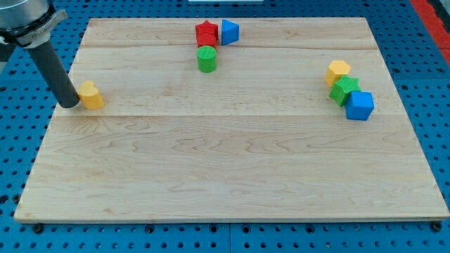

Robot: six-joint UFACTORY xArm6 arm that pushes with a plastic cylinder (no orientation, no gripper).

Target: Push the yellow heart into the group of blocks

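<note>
Pushing is all you have: the arm ends in a bare rod, so there is nothing to open or close. Your tip (69, 105) sits touching the left side of the yellow heart (91, 95), near the board's (232, 176) left edge, about mid-height. The heart looks small, light and rigid, so it should slide easily but may spin off a round rod; press through its middle, not a lobe. The nearest group is the red block (206, 34), blue block (230, 31) and green cylinder (207, 59) at the view's top centre, well apart from the heart. Between them the wood lies open. Another cluster of yellow, green and blue blocks sits far right.
</note>
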